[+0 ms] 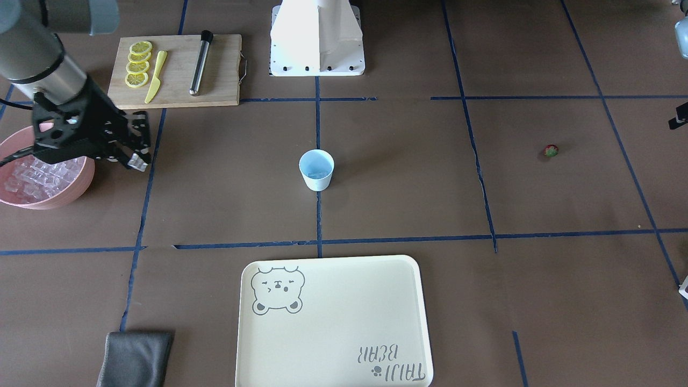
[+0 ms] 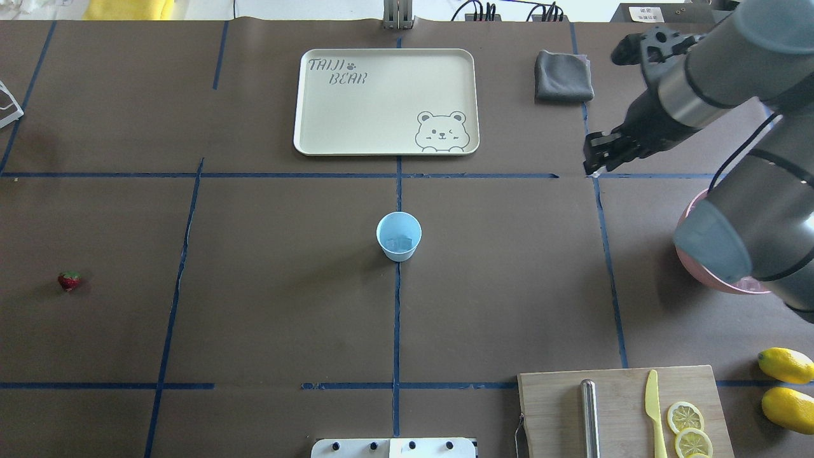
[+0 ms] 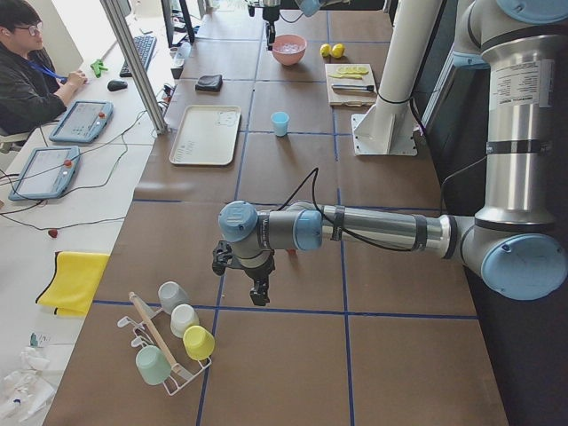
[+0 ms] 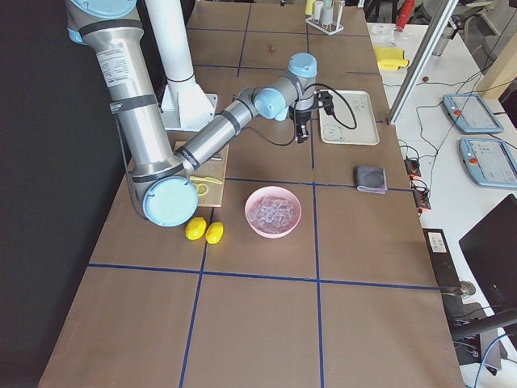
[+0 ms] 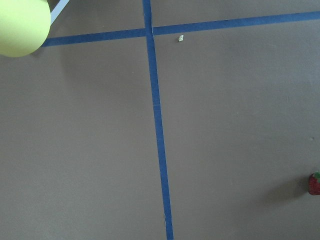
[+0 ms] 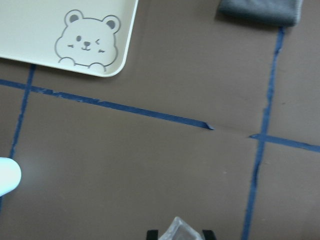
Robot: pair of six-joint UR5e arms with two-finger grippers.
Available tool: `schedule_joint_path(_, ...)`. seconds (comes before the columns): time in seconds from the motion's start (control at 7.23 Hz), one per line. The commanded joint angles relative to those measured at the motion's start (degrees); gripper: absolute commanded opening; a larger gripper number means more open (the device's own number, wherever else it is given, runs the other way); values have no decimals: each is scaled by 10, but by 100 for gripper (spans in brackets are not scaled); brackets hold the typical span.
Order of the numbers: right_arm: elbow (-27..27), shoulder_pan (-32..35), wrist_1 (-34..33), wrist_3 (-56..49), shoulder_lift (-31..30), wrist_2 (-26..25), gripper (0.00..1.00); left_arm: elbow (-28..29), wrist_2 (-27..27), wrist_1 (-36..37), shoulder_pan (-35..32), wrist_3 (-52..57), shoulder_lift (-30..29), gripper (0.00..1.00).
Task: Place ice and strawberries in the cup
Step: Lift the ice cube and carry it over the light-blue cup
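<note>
The light blue cup stands at the table's centre and holds an ice cube. The pink bowl at the robot's right holds several ice cubes. My right gripper hangs above the table between bowl and cup. The right wrist view shows it shut on an ice cube. The strawberry lies alone at the robot's far left and shows at the edge of the left wrist view. My left gripper hovers low near it, wide open.
A cream bear tray and a grey cloth lie at the far side. A cutting board holds a metal rod, a yellow knife and lemon slices. Two lemons lie beside it. A rack of cups stands at the left end.
</note>
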Motion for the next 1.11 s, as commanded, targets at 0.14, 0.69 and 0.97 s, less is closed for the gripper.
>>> schedule_joint_path(0.14,-79,-142,-6,185,155,-115,0,1,0,0,0,1,-2,100)
schedule_joint_path(0.69,-166,-206,-7,239,238,-194,0,1,0,0,1,2,-1,100)
schedule_joint_path(0.97,-168,-215,-7,242,235,-198,0,1,0,0,3,2,-1,100)
